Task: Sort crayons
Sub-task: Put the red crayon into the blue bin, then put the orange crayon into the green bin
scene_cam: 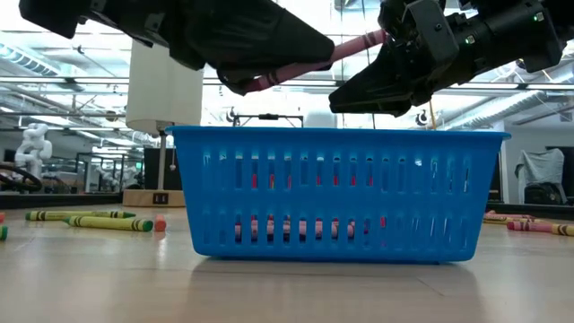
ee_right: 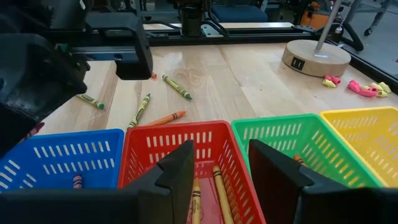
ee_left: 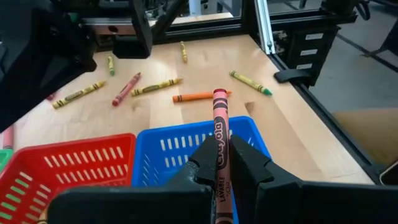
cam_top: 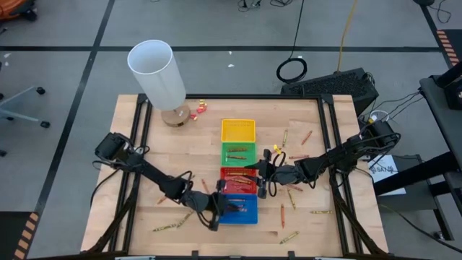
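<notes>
Your left gripper point(ee_left: 219, 163) clamps a pink crayon point(ee_left: 219, 134) just above the blue tray point(cam_top: 249, 214). Releasing off-centre could bounce it over the rim. Your right gripper point(ee_right: 221, 165), jaws part open and empty, hovers beside the blue tray, over the red tray point(ee_right: 134, 155).

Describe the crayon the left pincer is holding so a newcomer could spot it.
Find the row of four coloured baskets mid-table and go to the blue basket at its end. Above it, the left pincer clamps a pink crayon, the only one off the table.
</notes>
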Motion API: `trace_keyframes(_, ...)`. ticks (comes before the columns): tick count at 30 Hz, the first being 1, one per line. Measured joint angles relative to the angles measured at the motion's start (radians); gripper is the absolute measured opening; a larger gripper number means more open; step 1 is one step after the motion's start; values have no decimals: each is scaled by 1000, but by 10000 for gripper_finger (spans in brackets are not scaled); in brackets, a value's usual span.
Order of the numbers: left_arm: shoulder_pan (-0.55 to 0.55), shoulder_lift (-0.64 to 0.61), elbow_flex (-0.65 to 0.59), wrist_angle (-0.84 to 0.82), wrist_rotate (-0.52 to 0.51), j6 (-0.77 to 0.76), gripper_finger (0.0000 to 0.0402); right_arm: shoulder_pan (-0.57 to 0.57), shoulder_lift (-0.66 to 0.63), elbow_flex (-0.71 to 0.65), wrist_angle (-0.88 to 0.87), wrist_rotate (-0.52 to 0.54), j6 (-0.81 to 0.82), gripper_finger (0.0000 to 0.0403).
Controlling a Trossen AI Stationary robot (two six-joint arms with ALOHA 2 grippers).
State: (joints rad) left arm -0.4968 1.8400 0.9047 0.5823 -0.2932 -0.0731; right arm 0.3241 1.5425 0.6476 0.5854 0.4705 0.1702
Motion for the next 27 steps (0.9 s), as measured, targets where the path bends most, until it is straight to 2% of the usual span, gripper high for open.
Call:
trace_keyframes(14,2,0,0,-47,-8,-35,25,0,0,0,0,0,6,137)
trace_keyframes(17,2,0,0,-49,-8,-73,47,1,0,0,-2,0,37,137)
trace_keyframes(21,2,0,0,-50,-8,-79,97,30,-2,0,-33,0,93,137)
trace_keyframes(27,2,0,0,-43,-10,-106,148,101,-96,0,-94,13,124,137)
